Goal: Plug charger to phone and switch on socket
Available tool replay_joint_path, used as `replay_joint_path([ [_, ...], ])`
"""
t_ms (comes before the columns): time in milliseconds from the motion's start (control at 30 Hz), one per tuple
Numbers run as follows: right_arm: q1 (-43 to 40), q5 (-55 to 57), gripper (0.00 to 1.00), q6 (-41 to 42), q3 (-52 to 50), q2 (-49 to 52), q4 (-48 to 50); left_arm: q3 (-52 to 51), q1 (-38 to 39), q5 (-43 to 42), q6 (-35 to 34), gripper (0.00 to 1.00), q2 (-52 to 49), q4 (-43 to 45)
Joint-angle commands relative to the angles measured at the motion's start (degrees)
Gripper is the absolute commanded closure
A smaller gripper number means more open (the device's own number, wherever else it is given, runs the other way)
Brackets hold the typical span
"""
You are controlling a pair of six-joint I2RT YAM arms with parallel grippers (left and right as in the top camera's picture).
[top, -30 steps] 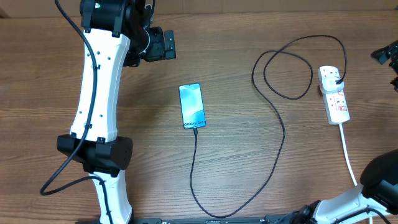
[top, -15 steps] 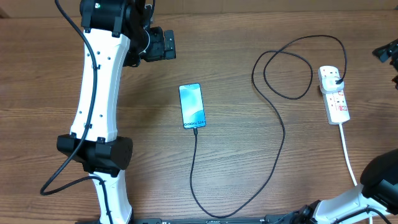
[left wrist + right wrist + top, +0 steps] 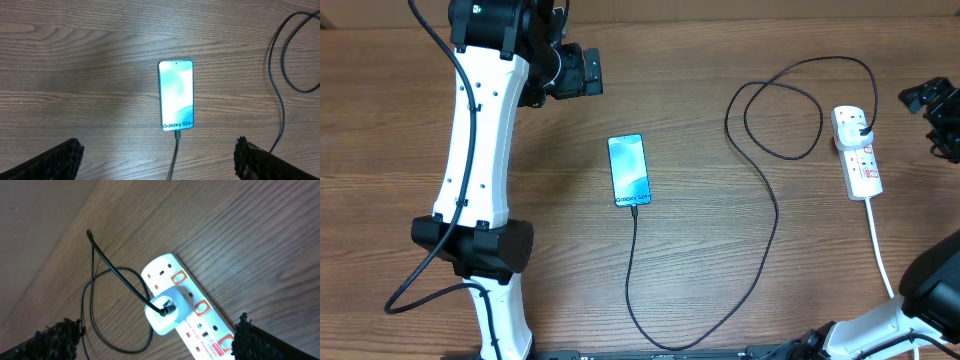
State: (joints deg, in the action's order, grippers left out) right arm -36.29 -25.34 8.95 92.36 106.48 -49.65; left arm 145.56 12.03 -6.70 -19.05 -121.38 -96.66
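At the left, the left gripper (image 3: 582,72) is hanging over the far side of the wooden table (image 3: 400,120), its fingers spread wide and gripping nothing; in the left wrist view its two dark fingertips (image 3: 62,157) are showing at the lower corners, well apart, with bare wood between them. Near the middle of the table the phone (image 3: 629,169) is lying flat, screen up and glowing light blue. The charger (image 3: 775,215) is meeting the phone's near short edge with its small connector tip, though how deep the tip is sitting cannot be told. From there the thin black cable is running toward the near edge, curving right, climbing, and looping once before reaching the socket (image 3: 857,152). The socket is lying well right of the phone, with a white plug block (image 3: 167,311) sitting in its middle outlet and its thick white cord (image 3: 882,250) trailing toward the near edge. Just right of the socket, the right gripper (image 3: 938,122) is hovering with fingers fully parted and empty.
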Motion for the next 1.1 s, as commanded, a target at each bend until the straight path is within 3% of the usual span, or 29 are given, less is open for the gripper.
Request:
replay_joint_path([
  [0, 1.2, -0.9, 0.00, -0.5, -2.2, 0.1, 2.8, 1.2, 0.4, -0.4, 1.3, 0.00, 1.5, -0.1],
  [433, 4.2, -0.8, 0.00, -0.5, -10.3, 0.1, 13.2, 1.2, 0.4, -0.4, 1.3, 0.00, 1.5, -0.1],
  [1067, 5.5, 2.3, 0.00, -0.5, -17.6, 0.2, 20.2, 1.2, 0.4, -0.4, 1.3, 0.00, 1.5, -0.1],
])
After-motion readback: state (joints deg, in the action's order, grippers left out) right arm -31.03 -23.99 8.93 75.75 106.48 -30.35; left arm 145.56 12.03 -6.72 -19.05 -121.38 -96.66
